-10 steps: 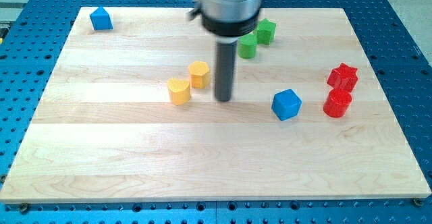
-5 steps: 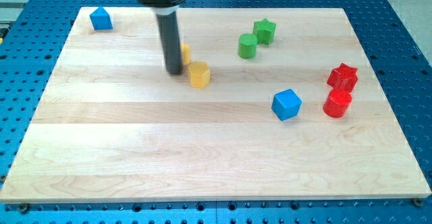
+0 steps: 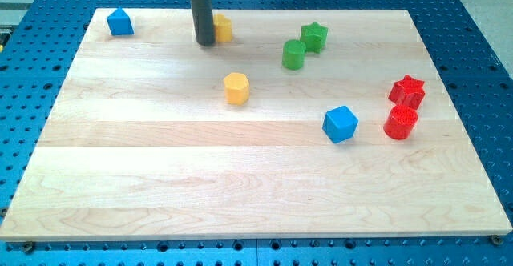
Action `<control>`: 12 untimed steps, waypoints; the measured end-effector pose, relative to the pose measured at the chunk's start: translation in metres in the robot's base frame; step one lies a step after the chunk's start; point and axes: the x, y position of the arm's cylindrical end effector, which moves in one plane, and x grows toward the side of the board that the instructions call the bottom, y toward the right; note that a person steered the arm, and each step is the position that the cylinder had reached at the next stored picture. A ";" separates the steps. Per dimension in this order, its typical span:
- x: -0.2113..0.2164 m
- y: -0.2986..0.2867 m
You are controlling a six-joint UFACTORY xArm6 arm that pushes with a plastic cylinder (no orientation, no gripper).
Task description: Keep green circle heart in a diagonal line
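Camera view: my tip [image 3: 206, 42] touches yellow block [image 3: 222, 28].

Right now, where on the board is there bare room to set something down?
The whole strip below the yellow block and blue cube is bare, as is the left side under the blue house block. Crowded: the green pair, the red pair, and my tip beside the yellow piece.

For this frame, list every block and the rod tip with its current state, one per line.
my tip: down on the board, against the left side of one yellow block
yellow block: near top edge, partly hidden by rod
yellow hexagon: alone, mid-board
green circle: touching green star
green star: upright
blue cube: free
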 end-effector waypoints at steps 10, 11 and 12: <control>-0.039 0.154; -0.071 0.174; -0.082 0.145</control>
